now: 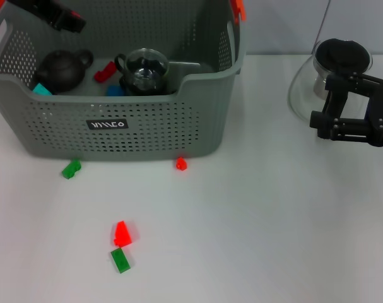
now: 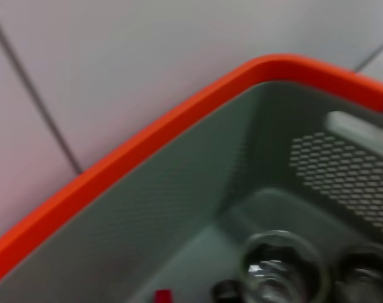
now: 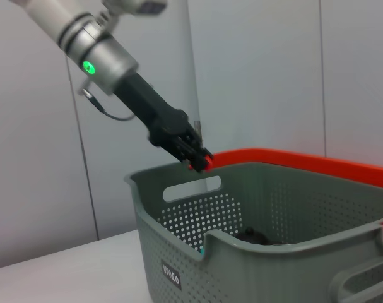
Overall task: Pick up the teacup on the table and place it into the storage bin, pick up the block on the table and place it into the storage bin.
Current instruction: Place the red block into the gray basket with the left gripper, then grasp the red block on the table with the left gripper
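1 storage bin [image 1: 134,129], 4 loose blocks on the table [image 1: 273,221]: 2 red, 2 green.

Storage bin [image 1: 141,129] top open but crowded w/ teapot [image 1: 62,69] & glass pot [image 1: 144,71]; table [image 1: 273,221] front mostly free.

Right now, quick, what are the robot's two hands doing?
Left gripper: over the grey perforated plastic storage bin, pinching something small and red.
Right gripper: parked by the glass pot; holds nothing I can see.

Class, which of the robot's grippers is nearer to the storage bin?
The left. The left gripper hangs directly over the storage bin, above its far left corner, while the right gripper sits well off to the bin's right, beside a glass pot.
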Controlling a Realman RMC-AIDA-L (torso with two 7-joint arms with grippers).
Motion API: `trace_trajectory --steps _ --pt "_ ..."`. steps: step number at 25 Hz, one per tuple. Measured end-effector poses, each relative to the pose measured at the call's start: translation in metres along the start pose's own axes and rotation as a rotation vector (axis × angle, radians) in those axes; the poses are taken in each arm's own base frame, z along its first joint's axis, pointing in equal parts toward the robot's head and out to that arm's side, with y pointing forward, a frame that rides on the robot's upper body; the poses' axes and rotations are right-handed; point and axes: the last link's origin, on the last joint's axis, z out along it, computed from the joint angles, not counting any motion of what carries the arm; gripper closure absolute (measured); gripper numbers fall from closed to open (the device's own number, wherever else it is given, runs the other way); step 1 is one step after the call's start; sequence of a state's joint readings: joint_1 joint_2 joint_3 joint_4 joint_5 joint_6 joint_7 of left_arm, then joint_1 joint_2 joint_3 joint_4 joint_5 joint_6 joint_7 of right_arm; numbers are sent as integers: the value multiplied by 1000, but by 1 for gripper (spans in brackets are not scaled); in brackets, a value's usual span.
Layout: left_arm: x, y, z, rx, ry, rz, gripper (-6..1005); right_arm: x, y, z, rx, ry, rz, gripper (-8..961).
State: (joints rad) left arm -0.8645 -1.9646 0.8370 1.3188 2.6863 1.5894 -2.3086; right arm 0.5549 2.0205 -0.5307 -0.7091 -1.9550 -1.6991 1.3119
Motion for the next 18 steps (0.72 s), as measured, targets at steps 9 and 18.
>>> trace_trajectory --steps 9,18 --pt "3 8 4 15 -24 13 644 -1 1 -2 -8 0 0 27" --pt "-20 107 -43 -225 -13 316 269 0 -1 -4 4 -2 5 26"
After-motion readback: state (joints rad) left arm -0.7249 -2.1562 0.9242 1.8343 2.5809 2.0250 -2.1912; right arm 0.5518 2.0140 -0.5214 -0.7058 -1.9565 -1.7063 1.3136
